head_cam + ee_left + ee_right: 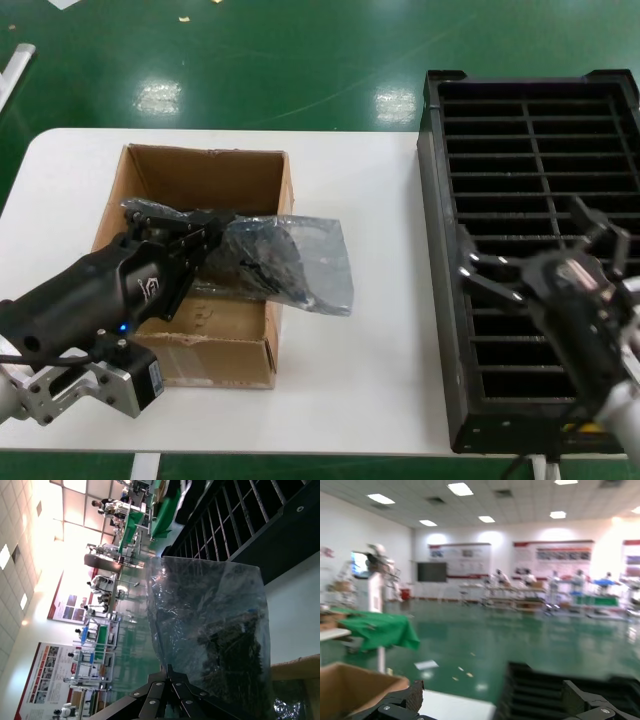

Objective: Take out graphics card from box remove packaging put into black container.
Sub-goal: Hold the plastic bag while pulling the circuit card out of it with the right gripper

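— Count of items?
— One box (215,345), two packagings, the held one with graphics card (262,262) inside, one black container (530,250), one table (350,400).
— Position of held packaging?
— Raised above box, projecting over its right wall, pinched at one edge by left gripper (205,240).
— Right gripper (540,262)?
— Spread wide, grasping nothing, poised over black container.

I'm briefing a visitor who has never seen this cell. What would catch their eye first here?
Likely the shiny grey bag, the dark graphics card showing through it, held above the open cardboard box by the left tool at the table's left. Next, the big slotted black container along the right side, with the right tool spread open above its slots.
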Robot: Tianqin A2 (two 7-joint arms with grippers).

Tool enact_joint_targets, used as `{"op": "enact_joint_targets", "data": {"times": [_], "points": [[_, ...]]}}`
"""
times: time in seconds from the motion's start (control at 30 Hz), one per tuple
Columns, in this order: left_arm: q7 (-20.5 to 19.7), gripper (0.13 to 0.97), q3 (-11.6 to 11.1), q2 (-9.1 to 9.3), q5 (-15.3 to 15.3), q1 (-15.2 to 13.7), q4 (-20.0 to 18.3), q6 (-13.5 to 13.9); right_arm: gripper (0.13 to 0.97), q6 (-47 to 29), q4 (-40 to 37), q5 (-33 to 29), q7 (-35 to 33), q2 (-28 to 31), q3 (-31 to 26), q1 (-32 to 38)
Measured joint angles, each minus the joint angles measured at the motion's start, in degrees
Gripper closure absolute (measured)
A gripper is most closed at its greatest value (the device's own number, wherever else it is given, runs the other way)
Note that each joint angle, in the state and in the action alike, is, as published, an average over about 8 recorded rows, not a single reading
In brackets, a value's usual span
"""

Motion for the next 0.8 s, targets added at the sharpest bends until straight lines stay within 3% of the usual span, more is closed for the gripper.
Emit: {"op": "enact_joint_targets", "data": {"times": [0.2, 0.53, 0.8], "points": [[0.0, 0.959, 0.0, 0.0, 0.0, 0.0, 0.0, 0.0, 0.168, -3.4, -0.1, -1.3, 1.1, 2.2, -4.6, 3.8], [0.0, 0.959, 0.0, 0.0, 0.0, 0.0, 0.0, 0.0, 0.23, -9.5, 2.4, -3.0, 4.5, 11.2, -8.6, 4.3], [0.0, 0.959, 0.0, 0.0, 0.0, 0.0, 0.0, 0.0, 0.38, -14.7, 4.6, -2.3, 4.8, 15.4, -10.5, 3.3]]}}
